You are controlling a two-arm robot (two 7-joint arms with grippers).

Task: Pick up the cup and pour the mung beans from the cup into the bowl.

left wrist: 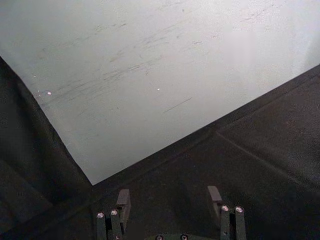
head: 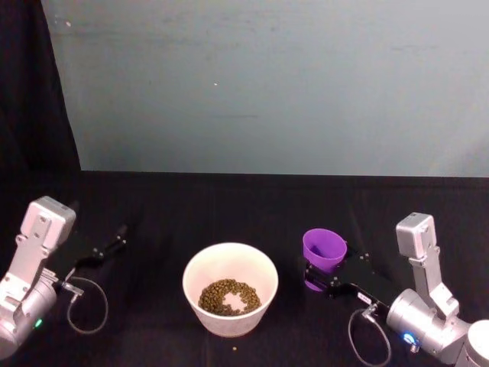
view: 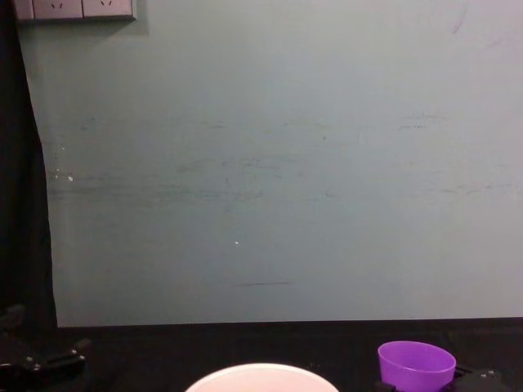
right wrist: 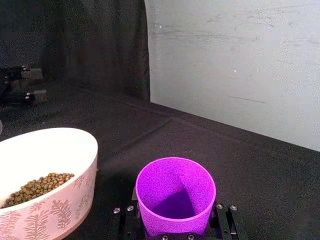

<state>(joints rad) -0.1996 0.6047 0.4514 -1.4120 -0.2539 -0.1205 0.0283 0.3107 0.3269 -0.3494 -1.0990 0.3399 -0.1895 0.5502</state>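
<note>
The purple cup (head: 325, 249) stands upright just right of the white bowl (head: 229, 325), apart from it. My right gripper (head: 318, 277) is shut on the cup's lower part, with a finger on each side of it (right wrist: 175, 222). In the right wrist view the cup (right wrist: 176, 192) looks empty inside. Mung beans (head: 228, 297) lie in the bowl, whose wall (right wrist: 50, 210) carries a leaf pattern. The chest view shows the cup (view: 415, 365) and the bowl's rim (view: 261, 371) at its lower edge. My left gripper (head: 114, 241) is parked at the left, open (left wrist: 169, 200), holding nothing.
A black cloth covers the table (head: 244, 206). A pale grey-green wall (head: 267, 84) stands behind it, with a dark curtain (head: 30, 84) at the far left. Loose cables (head: 88, 306) hang by each wrist.
</note>
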